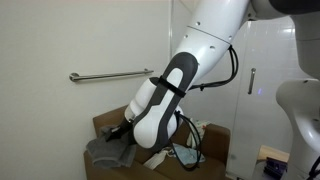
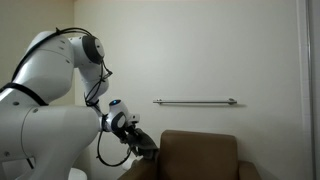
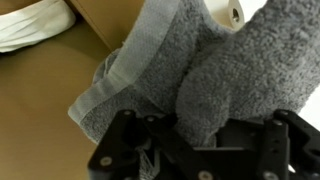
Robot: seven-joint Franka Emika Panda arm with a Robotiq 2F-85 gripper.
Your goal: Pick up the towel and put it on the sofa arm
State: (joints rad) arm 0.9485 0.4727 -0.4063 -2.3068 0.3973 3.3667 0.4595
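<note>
Near: two black fingers [image 3: 130, 138] were clamped tight on one dark grey, thick terry towel [image 3: 215, 80], bunched between them. One small whitish cloth [image 3: 30, 25] lay beside it. Beyond: the towel rested on the broad brown padded sofa arm [image 1: 102, 125]. Farthest: one metal wall rail [image 1: 110, 75].

In the wrist view the towel [image 3: 235, 65] hides the fingertips of the gripper [image 3: 190, 135]. In an exterior view the bottom edge crops the armchair [image 2: 200, 155].
</note>
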